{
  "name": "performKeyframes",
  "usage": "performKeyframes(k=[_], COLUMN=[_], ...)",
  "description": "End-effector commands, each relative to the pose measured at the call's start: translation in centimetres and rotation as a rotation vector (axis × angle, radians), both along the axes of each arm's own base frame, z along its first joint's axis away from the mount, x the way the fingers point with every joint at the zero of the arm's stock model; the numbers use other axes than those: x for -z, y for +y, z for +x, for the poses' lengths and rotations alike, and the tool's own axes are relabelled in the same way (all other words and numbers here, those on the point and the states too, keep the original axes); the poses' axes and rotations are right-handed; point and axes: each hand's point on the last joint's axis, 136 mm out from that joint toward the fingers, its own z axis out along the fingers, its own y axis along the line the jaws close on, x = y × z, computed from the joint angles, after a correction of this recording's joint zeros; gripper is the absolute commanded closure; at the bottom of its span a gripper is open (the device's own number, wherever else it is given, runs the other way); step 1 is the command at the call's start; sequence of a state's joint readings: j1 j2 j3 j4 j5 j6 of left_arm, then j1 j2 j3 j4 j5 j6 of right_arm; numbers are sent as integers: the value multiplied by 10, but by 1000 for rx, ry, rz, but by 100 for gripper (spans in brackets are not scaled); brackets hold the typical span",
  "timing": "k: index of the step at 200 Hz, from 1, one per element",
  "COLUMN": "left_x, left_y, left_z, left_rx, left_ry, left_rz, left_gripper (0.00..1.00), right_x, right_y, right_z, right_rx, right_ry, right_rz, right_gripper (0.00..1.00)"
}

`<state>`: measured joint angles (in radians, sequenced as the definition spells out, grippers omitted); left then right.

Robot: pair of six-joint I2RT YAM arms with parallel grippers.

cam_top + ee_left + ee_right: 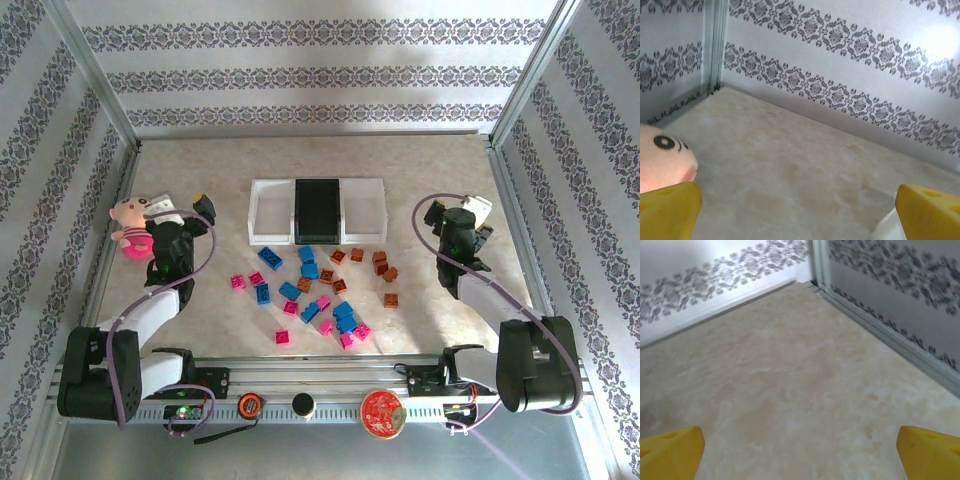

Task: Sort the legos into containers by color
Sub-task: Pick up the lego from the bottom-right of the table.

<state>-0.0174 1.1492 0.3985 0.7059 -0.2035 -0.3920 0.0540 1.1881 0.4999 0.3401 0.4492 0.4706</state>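
The legos lie scattered on the table's middle: blue ones (270, 257), magenta-pink ones (238, 282) and orange-brown ones (380, 260). Just behind them stand the containers, a black tray (318, 210) between two white trays (270, 212), all three bare inside. My left gripper (178, 205) hovers left of the trays, open, its yellow fingertips (667, 210) wide apart over bare table with nothing between them. A white tray corner (887, 230) shows by its right finger. My right gripper (460, 207) sits right of the trays, open too, with yellow fingertips (930, 452) over bare table.
A pink plush doll (130, 225) lies against the left wall, beside my left gripper's left finger (662, 160). Patterned walls (320, 70) and metal corner posts (100, 90) enclose the table. A rail (320, 375) runs along the near edge.
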Motion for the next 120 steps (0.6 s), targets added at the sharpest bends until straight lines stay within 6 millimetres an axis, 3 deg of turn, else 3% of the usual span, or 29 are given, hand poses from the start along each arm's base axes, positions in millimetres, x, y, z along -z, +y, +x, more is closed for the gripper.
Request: performKeyframes(k=[1, 27, 54, 70, 120], left_x=[6, -2, -18, -19, -31], left_y=[5, 1, 2, 6, -13], left_z=[-5, -9, -21, -28, -30], left_rx=[-42, 9, 31, 19, 144], left_ry=[-9, -100, -266, -317, -284], left_rz=[-265, -379, -477, -556, -610], left_gripper=[1, 1, 1, 1, 1], right_x=[14, 18, 18, 26, 37], right_y=[-4, 8, 42, 50, 84], right_z=[-12, -3, 3, -2, -30], right_rx=[69, -14, -220, -242, -372], right_ry=[-60, -53, 47, 98, 184], right_rz=[283, 360, 378, 399, 397], right_gripper=[2, 2, 2, 2, 4])
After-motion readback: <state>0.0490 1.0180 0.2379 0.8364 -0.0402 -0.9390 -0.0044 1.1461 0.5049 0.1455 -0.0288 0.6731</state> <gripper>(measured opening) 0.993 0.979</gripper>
